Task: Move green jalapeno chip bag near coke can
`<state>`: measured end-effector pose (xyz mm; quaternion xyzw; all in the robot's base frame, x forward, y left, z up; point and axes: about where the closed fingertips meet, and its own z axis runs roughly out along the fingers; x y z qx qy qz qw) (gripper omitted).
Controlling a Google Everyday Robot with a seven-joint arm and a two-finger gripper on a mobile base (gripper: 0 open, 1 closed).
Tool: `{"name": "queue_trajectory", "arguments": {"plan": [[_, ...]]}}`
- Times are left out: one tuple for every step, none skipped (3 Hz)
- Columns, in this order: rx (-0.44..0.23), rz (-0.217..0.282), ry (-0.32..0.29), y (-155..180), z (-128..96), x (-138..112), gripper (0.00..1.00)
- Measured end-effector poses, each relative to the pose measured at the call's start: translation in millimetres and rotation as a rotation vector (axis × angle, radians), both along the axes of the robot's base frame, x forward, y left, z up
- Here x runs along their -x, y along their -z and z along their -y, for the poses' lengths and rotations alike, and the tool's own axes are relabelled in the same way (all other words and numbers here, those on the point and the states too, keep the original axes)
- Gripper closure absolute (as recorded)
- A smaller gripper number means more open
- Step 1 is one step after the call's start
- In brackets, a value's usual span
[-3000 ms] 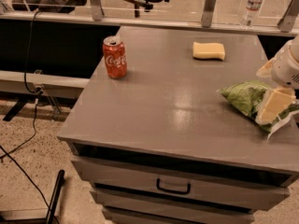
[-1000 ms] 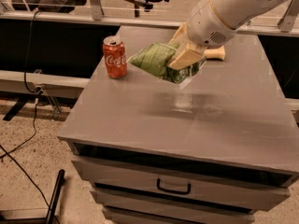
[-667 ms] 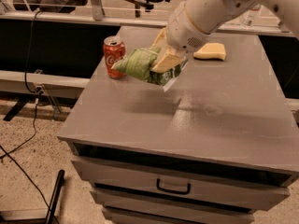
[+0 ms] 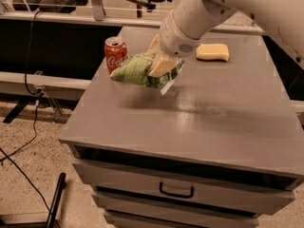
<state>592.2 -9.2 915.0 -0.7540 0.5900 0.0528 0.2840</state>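
Observation:
The green jalapeno chip bag (image 4: pixel 135 71) is a crumpled light-green foil bag held in the air just above the grey table (image 4: pixel 209 113). My gripper (image 4: pixel 160 63) is shut on its right end, with the white arm reaching in from the upper right. The coke can (image 4: pixel 115 54), red with white script and a silver top, stands upright near the table's far left edge. The bag's left end hangs right beside the can, partly in front of it.
A yellow sponge (image 4: pixel 213 52) lies at the back right of the table. Drawers with a dark handle (image 4: pixel 176 192) sit under the tabletop. Cables (image 4: pixel 28 141) trail over the floor at left. A dark shelf and rail run behind the table.
My gripper has carried the bag from the table's right side leftward to the can, and over the last second it has come lower and closer to the can.

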Motion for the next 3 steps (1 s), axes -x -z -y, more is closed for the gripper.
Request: {"name": "queue_trajectory", "arguments": {"plan": [[0.027, 0.006, -0.009, 10, -3, -4, 1.0], [0.053, 0.007, -0.019, 20, -6, -8, 0.82], [0.054, 0.006, -0.021, 20, -7, -7, 0.58]]}}
